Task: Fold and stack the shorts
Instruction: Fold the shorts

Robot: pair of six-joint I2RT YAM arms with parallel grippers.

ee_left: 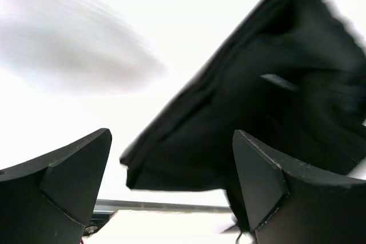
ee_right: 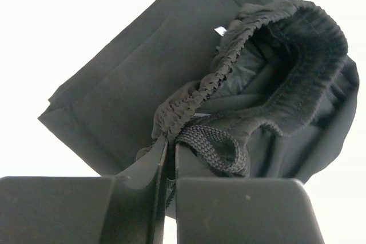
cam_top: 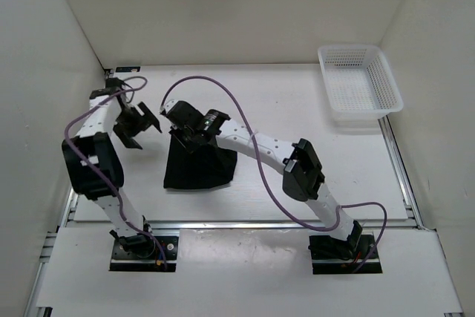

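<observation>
The black shorts (cam_top: 198, 164) hang in a tall drape at the table's middle, their lower edge resting on the white surface. My right gripper (cam_top: 185, 133) holds them up from the top; in the right wrist view its jaws (ee_right: 170, 148) are shut on the gathered elastic waistband (ee_right: 200, 91), with a drawcord loop (ee_right: 214, 147) beside the fingers. My left gripper (cam_top: 138, 125) hovers to the left of the shorts, open and empty. In the left wrist view the shorts (ee_left: 269, 112) fill the upper right, apart from its wide-spread fingers (ee_left: 260, 178).
A white mesh basket (cam_top: 359, 87) sits at the back right of the table. White walls close in on the left, back and right. A metal rail (cam_top: 245, 222) runs along the near edge just behind both arm bases.
</observation>
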